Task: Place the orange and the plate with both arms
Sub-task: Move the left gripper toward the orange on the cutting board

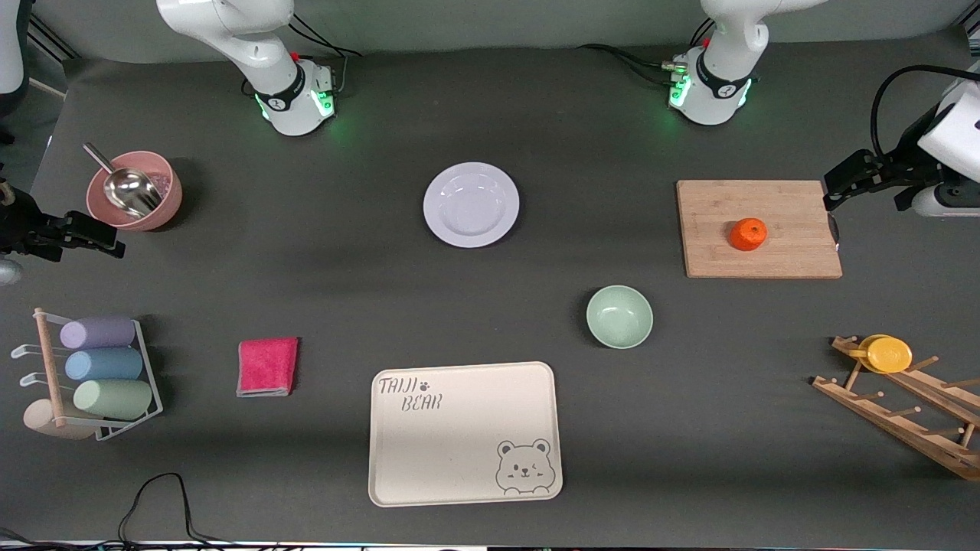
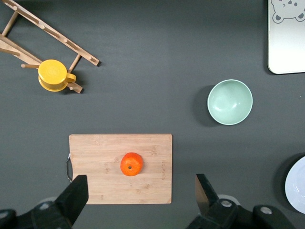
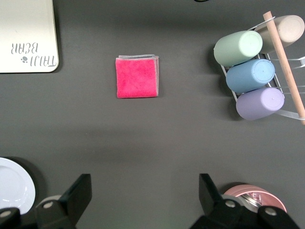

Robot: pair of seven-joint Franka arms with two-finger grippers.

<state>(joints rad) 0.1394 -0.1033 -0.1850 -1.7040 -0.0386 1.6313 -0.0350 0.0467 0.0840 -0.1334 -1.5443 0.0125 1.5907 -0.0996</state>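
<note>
The small orange [image 1: 748, 234] sits on a wooden cutting board [image 1: 788, 252] toward the left arm's end of the table. The white plate [image 1: 471, 204] lies on the table between the two arm bases. My left gripper [image 1: 838, 191] is open and empty, up in the air by the board's edge. In the left wrist view, the orange [image 2: 131, 164] lies on the board below the open gripper [image 2: 140, 195], and the plate's edge [image 2: 298, 186] shows. My right gripper [image 1: 107, 243] is open and empty over the table's right-arm end. The right wrist view shows that gripper [image 3: 143, 195] over bare mat and the plate's edge [image 3: 14, 183].
A pale green bowl [image 1: 619, 316] and a cream bear tray [image 1: 464, 432] lie nearer the camera than the plate. A pink cloth [image 1: 267, 366], a cup rack [image 1: 92, 375] and a pink bowl with a scoop [image 1: 134, 190] are toward the right arm's end. A wooden rack holds a yellow cup [image 1: 888, 354].
</note>
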